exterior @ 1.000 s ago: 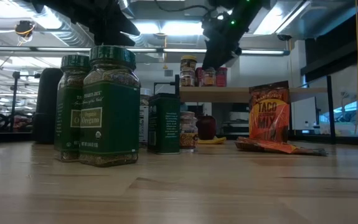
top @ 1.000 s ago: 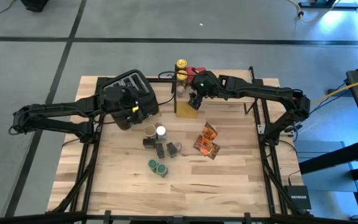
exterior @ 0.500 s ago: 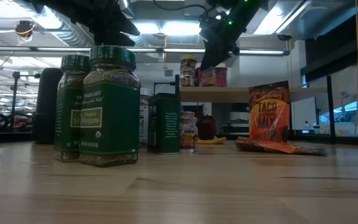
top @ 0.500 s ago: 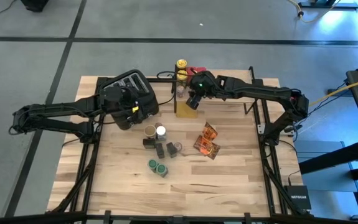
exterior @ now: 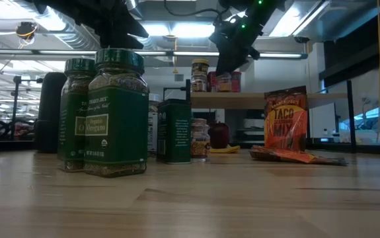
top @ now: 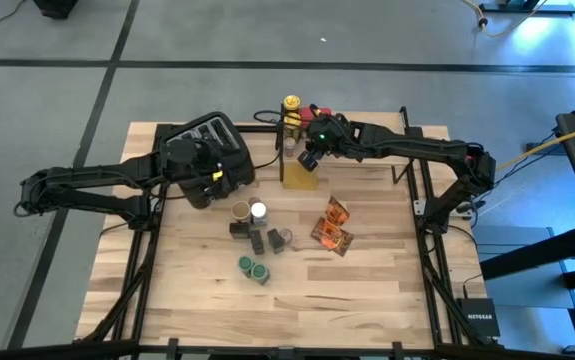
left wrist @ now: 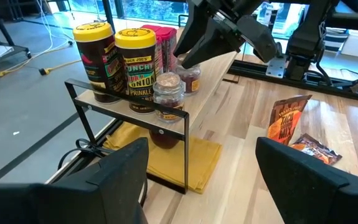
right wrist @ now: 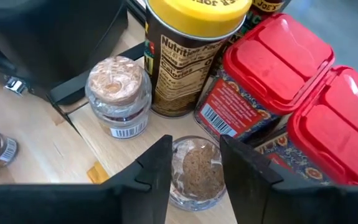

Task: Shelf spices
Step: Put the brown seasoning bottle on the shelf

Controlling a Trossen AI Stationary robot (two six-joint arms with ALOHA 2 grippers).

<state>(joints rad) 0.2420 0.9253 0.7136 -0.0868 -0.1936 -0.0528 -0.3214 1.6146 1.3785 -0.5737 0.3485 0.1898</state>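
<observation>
The right gripper point(right wrist: 194, 163) is over the shelf point(left wrist: 219, 68), its 2 fingers point(right wrist: 157, 167) clasping a small glass spice jar point(right wrist: 195, 171) that stands on the plank. Just beyond the fingers stand 2 red-lidded tins point(right wrist: 269, 68), a yellow-lidded jar point(right wrist: 190, 50) and a clear jar with a tan lid point(right wrist: 117, 93). The left gripper point(left wrist: 197, 177) waits beside the black toaster point(top: 207, 135), fingers point(left wrist: 113, 177) spread wide and empty.
</observation>
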